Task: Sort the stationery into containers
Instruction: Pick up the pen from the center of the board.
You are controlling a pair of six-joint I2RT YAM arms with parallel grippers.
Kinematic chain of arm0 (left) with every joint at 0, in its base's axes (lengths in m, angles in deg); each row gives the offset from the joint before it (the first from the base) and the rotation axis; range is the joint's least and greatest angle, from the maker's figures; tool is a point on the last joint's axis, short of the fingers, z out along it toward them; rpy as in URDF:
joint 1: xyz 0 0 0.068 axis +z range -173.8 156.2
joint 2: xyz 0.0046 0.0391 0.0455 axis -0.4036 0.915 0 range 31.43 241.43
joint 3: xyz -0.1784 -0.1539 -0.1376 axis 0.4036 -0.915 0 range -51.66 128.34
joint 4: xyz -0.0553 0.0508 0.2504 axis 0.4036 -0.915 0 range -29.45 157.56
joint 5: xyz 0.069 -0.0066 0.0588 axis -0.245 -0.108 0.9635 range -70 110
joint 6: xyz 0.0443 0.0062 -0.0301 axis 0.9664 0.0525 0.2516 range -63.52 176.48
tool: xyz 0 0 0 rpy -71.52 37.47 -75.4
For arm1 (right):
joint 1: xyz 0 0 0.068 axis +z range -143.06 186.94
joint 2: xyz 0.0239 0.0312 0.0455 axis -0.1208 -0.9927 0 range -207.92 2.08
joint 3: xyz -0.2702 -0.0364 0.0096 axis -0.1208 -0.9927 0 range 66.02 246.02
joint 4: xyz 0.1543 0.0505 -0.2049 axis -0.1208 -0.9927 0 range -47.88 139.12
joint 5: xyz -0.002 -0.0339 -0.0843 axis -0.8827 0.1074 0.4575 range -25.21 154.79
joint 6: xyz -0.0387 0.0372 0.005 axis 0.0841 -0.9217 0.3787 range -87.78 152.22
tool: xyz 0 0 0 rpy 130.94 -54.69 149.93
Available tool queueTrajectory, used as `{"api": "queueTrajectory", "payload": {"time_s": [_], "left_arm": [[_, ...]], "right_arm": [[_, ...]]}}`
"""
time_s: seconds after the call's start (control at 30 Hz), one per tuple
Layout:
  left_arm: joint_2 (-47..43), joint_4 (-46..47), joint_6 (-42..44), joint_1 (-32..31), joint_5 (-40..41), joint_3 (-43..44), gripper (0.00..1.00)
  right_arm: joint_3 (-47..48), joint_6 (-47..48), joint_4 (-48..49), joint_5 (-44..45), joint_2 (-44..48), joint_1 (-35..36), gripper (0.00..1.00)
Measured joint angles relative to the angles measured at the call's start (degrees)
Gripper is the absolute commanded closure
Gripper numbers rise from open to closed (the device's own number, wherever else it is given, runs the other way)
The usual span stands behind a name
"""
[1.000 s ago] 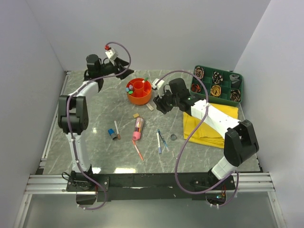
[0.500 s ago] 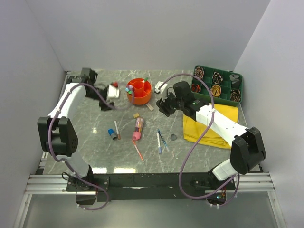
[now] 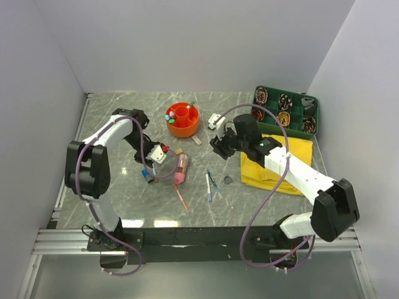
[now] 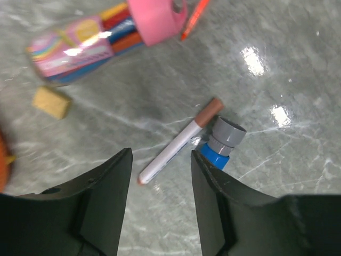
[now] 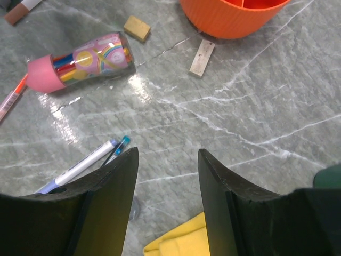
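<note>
My left gripper (image 3: 148,161) is open and empty, low over a white pen with a brown cap (image 4: 178,144) and, beside it, a small blue tube (image 4: 221,141); the pen's tip lies between the jaws (image 4: 160,178). A pink tube of pens (image 3: 181,167) lies to its right, with a red pen (image 3: 181,199) below it. My right gripper (image 3: 216,146) is open and empty (image 5: 168,170) over bare table right of the orange organiser (image 3: 182,119). Two thin pens (image 3: 209,185) and a dark disc (image 3: 228,180) lie nearer me. The green tray (image 3: 316,118) stands at the back right.
A yellow cloth (image 3: 274,168) lies under my right forearm, its corner near the jaws (image 5: 176,242). A yellow eraser (image 5: 137,28) and a flat beige piece (image 5: 201,57) lie by the organiser. The organiser holds several capped items. Walls close the left, back and right.
My left arm has swung from the back of the table down and toward me to the brown-capped pen. My right gripper has shifted slightly right and nearer.
</note>
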Motion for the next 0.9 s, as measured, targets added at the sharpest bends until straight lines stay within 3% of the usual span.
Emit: {"api": "queueTrajectory", "payload": {"time_s": [0.3,0.9], "left_arm": [[5.99,0.90,0.92,-1.92,6.32,-0.07,0.53],[10.08,5.22,1.55,-3.98,10.80,-0.98,0.59]], "right_arm": [[-4.22,0.15,0.09,0.20,3.56,-0.28,0.44],[-4.87,0.17,0.15,0.39,4.00,-2.32,0.44]]}}
